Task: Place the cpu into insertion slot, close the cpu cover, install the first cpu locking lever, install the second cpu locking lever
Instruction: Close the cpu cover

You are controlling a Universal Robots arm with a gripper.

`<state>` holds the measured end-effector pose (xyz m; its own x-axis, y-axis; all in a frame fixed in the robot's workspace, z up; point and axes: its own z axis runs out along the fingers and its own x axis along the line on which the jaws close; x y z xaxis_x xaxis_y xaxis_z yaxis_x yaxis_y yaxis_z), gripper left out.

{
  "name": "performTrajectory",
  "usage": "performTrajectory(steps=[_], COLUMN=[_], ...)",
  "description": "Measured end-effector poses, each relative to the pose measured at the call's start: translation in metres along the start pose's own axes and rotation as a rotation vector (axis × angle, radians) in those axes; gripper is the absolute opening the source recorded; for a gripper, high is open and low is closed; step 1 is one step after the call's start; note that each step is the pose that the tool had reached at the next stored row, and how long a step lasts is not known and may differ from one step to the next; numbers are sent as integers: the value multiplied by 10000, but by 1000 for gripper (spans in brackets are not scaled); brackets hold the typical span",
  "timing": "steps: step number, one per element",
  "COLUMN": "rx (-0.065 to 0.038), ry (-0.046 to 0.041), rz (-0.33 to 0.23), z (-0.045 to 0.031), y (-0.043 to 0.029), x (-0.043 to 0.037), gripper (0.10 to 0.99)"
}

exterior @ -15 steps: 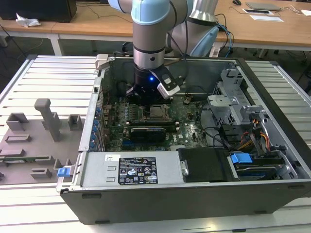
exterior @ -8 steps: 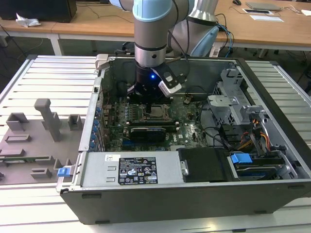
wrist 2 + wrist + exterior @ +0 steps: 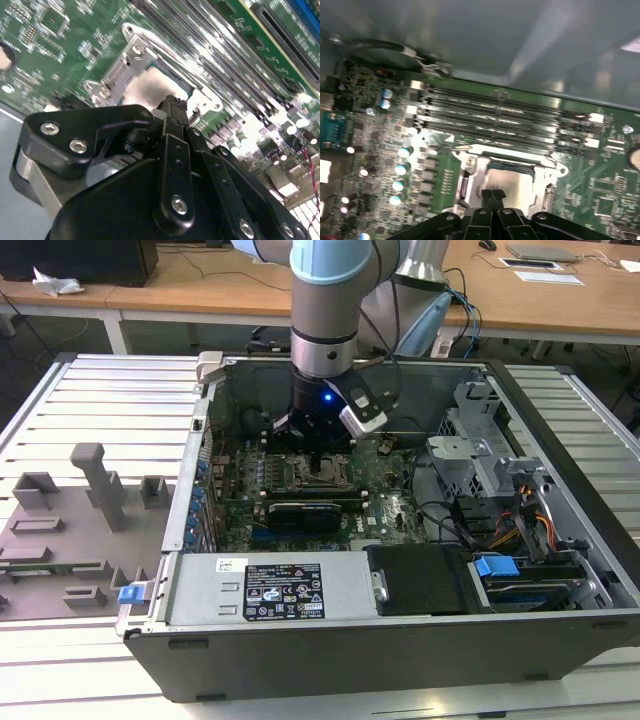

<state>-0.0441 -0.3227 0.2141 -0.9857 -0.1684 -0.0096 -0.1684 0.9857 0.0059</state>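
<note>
Black claw (image 3: pixel 492 196), its tips pressed together, sits right over the cpu (image 3: pixel 515 184) lying in the insertion slot (image 3: pixel 510 165).

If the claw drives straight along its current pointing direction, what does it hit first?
Most likely the grey metal top of the cpu, framed by the window of the cpu cover. The claw points straight at it in both wrist views. The gap between them is hard to judge.
</note>
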Motion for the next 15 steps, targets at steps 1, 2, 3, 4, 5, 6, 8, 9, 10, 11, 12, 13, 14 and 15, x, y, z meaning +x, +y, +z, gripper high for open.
performTrajectory(steps=[1,2,3,4,5,6,8,9,10,11,12,13,14,15], rx=[-2,-4,-6,-6,-6,-4,-5,-5,-6,-4,-3,-1,0,1], ry=[11,17,20,21,21,23,22,21,19,16,7,4,0,-6], rz=[-3,-3,-2,-2,-1,-1,0,11,21,33,58,70,80,93], z=[0,1,2,1,1,-8,-33,-68,-89,-109,-148,-175,-200,-231], y=[-10,-16,-18,-18,-18,-18,-17,-17,-17,-17,-17,-16,-16,-16], x=[-32,-56,-64,-66,-66,-66,-66,-67,-67,-67,-68,-68,-68,-68], gripper=[106,106,106,106,106,106,106,106,106,106,106,106,106,106])
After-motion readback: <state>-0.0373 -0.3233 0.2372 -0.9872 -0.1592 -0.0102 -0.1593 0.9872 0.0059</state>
